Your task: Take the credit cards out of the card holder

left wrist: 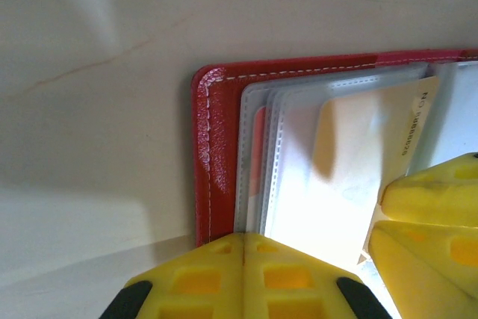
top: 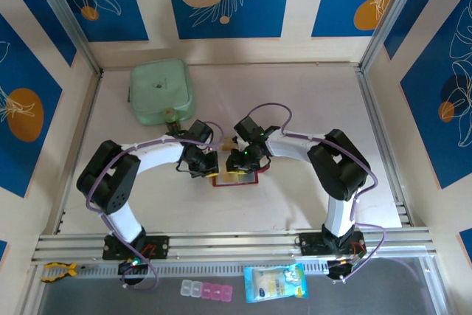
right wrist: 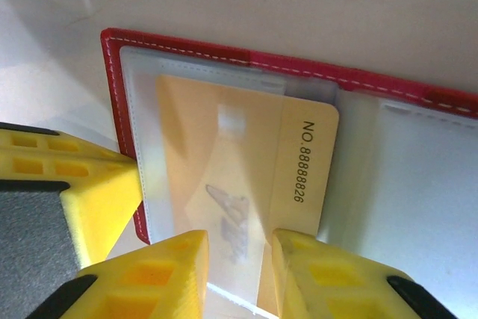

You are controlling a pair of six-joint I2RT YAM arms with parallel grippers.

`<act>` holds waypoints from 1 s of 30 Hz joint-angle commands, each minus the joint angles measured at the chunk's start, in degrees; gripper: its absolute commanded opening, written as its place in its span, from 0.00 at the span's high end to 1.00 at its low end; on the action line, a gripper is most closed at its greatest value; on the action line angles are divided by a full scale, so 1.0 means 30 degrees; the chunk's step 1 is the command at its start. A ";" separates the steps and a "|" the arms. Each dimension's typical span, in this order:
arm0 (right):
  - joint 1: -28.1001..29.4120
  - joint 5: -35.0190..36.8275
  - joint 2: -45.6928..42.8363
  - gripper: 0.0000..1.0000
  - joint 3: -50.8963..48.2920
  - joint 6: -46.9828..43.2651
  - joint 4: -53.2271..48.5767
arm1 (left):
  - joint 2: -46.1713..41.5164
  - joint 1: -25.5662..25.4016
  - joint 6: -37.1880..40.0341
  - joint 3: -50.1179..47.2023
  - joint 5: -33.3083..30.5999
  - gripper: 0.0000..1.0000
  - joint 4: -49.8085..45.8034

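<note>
The red card holder (top: 234,178) lies open on the table between both grippers, its red border (left wrist: 213,147) framing greyish clear pockets. A tan credit card (right wrist: 246,155) printed "NO.88888826" sits in one pocket, with its numbered end sticking out of the sleeve. It shows in the left wrist view as the cream card (left wrist: 358,162). My left gripper (left wrist: 245,238) is shut, its tips resting on the holder's edge by the clear sleeves. My right gripper (right wrist: 239,248) is open, its two fingers straddling the card's near end just above it.
A pale green square container (top: 161,92) stands at the back left. A blue and white printed packet and small pill boxes (top: 206,290) lie below the front rail, with a yellow clamp (top: 57,271) at the far left. Metal rails edge the table.
</note>
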 commanded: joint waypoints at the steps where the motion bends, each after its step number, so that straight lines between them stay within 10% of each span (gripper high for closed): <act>1: 0.0128 0.0338 -0.0655 0.70 0.0333 -0.0395 -0.0842 | -0.0106 0.0168 0.0325 0.0540 -0.0097 0.93 -0.0855; 30: -0.1074 -0.0723 -0.1875 0.71 -0.1481 0.0797 0.0562 | 0.0820 -0.0768 0.0173 0.1750 0.0907 0.99 -0.0628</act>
